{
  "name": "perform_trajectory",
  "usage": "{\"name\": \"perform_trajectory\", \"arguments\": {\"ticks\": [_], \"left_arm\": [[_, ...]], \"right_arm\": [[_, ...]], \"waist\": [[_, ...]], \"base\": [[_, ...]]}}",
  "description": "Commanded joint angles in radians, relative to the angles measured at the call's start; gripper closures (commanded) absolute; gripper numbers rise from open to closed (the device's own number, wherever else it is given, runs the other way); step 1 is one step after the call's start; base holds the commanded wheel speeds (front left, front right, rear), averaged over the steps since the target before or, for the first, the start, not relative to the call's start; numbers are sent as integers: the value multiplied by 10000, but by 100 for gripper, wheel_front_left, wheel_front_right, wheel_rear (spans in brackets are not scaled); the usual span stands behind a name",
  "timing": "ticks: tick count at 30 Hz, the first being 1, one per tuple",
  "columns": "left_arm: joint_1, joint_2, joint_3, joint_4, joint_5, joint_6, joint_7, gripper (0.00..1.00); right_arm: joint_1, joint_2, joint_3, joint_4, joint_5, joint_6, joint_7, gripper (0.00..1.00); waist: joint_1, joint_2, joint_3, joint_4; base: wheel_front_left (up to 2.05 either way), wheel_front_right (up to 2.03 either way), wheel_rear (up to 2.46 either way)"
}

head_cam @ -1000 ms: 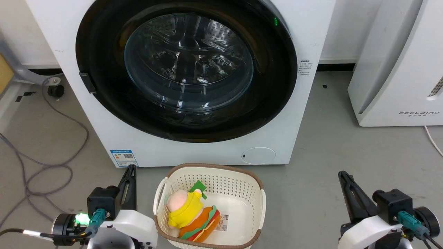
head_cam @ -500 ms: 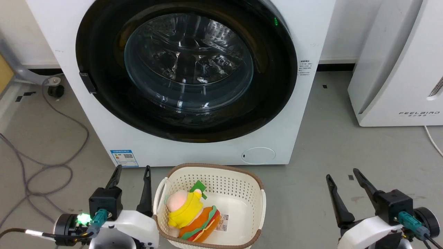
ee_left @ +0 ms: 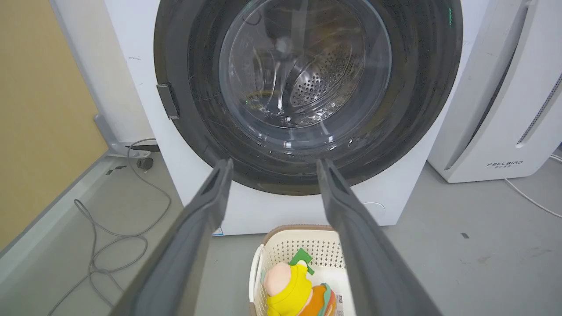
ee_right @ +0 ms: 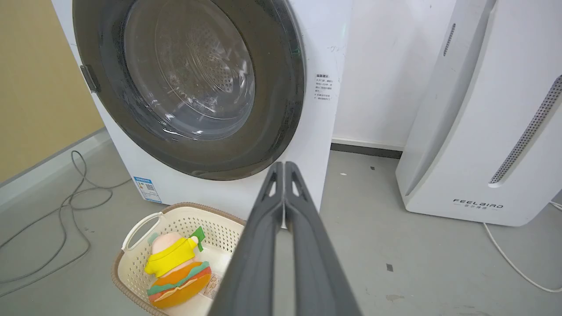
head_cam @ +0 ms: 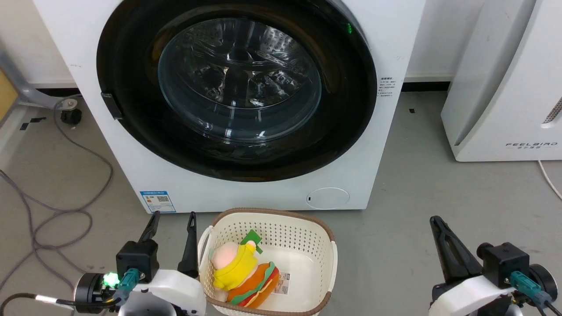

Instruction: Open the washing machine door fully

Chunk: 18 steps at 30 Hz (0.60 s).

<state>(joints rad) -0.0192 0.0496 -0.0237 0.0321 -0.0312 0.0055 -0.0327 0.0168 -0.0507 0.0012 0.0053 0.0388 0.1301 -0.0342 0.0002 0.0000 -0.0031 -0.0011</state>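
Left gripper (head_cam: 173, 216) first: two dark fingers spread apart, nothing between them, the gap much as it was half a second ago, though a second ago they were closed. Now the right gripper (head_cam: 435, 219): fingers pressed together tip to tip, holding nothing; half a second back they were splayed, so it opened and has snapped shut again.

Both are held level high above the floor, well short of the machine; between them is the basket (head_cam: 268, 211) with a plush toy (head_cam: 241, 272) inside, its rim just beside the left gripper's inner finger.

Beyond that, the door (head_cam: 237, 83) lies closed, flush on the front of the washing machine (head_cam: 263, 195), exactly as before; a small dark tab (head_cam: 110, 104) juts from its left rim and looks like the pull.

So only the fingers have moved; by my reading the opening has not begun, and the spread left gripper looks the likelier one to go for that tab, skirting the basket on the way.
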Motion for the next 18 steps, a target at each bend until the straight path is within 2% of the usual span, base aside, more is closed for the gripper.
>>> {"name": "perform_trajectory", "arguments": {"ticks": [1,9,18], "left_arm": [[-39,3,-55,53,-71,-49,-106,0],[-62,3,-152,151,-222,-106,-273,0],[-106,3,-231,249,-394,-138,-462,0]], "right_arm": [[156,1,5,3,186,1,-102,100],[179,1,20,28,941,1,-268,100],[57,2,-33,70,3314,2,-456,100]], "waist": [[-1,0,-2,1],[-1,0,1,1],[-1,0,35,-1]], "base": [[0,0,0],[0,0,0],[0,0,0]]}}
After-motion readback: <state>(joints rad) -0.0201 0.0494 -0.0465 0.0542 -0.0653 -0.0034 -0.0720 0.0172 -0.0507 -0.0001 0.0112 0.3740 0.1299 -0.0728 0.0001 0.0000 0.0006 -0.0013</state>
